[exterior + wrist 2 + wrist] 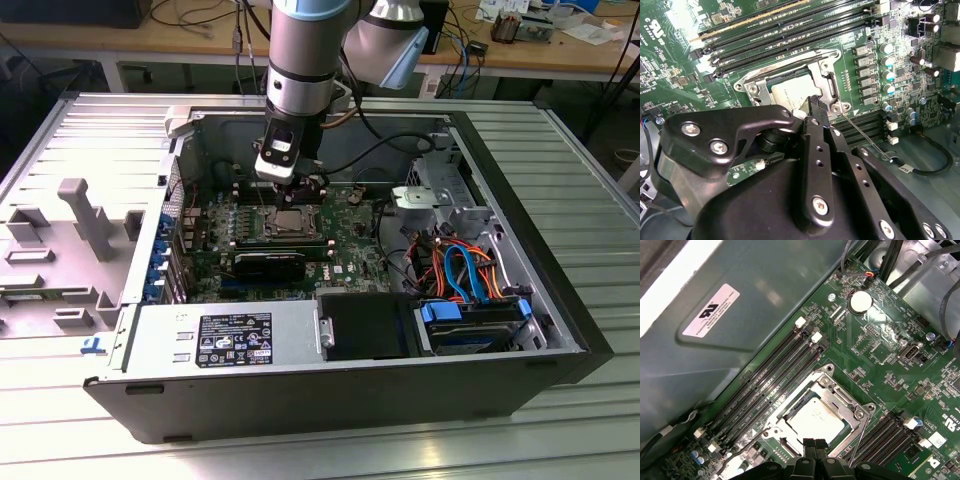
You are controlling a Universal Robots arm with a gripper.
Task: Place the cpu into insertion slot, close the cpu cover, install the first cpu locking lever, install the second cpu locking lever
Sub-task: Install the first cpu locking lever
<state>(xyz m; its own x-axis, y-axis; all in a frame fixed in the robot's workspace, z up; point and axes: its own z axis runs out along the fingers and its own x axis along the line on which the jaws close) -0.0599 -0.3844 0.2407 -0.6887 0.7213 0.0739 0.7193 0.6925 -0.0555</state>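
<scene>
Apparently shut on nothing, the gripper (815, 446) hangs at the edge of the cpu cover (840, 392), which lies over the cpu (815, 420) in the insertion slot (782, 78) far inside the case (300, 390), where a skewed push could slip off the thin locking lever (865, 134) and gouge the green board (880, 340).

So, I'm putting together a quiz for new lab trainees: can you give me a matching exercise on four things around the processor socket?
Things: 1 cpu; 2 cpu cover; 3 gripper; 4 memory slots.
Descriptions: A long, black, in parallel rows; B silver frame around the chip; C black, at the frame's edge; D grey square inside the frame's window.
Pairs: 1-D, 2-B, 3-C, 4-A.
</scene>
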